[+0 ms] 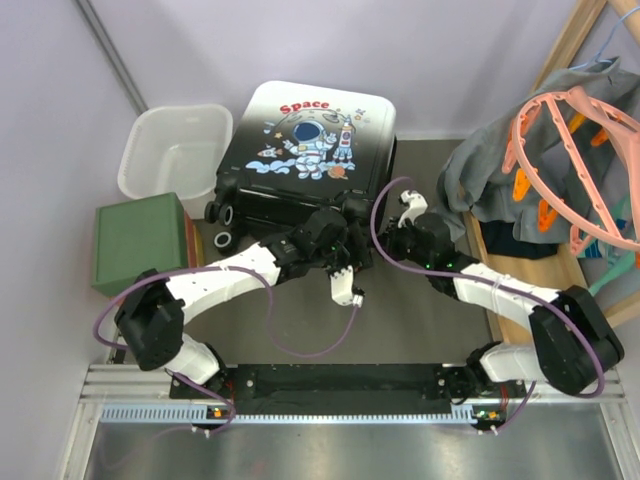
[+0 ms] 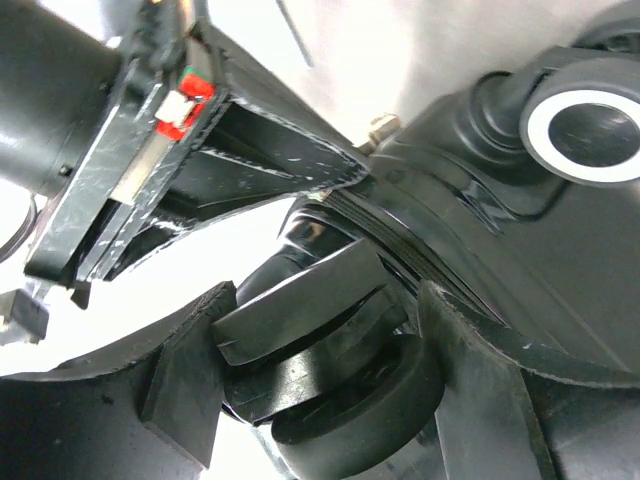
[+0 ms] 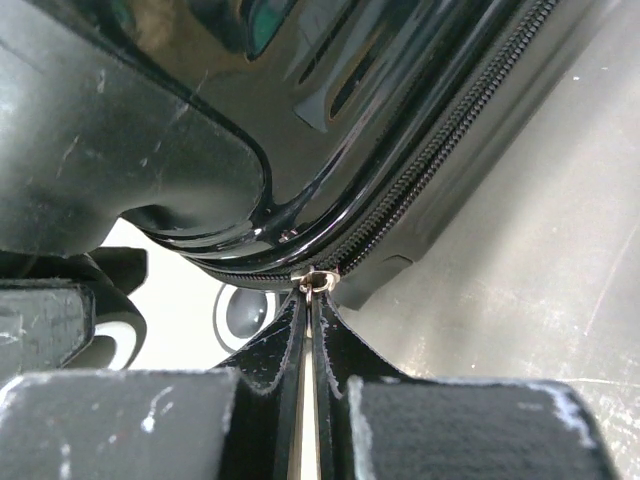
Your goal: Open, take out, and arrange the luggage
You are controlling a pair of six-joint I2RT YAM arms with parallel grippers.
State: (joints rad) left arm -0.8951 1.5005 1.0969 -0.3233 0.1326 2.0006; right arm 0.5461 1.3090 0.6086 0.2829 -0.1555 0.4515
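Our right end effector (image 3: 312, 305) is pinched together on the zipper pull (image 3: 318, 279) of the luggage (image 1: 300, 150). Our left end effector (image 2: 322, 300) is clamped on a black wheel (image 2: 300, 335). The luggage lies flat, astronaut print up, on the table (image 1: 420, 310), just beside a white basket (image 1: 170, 150).
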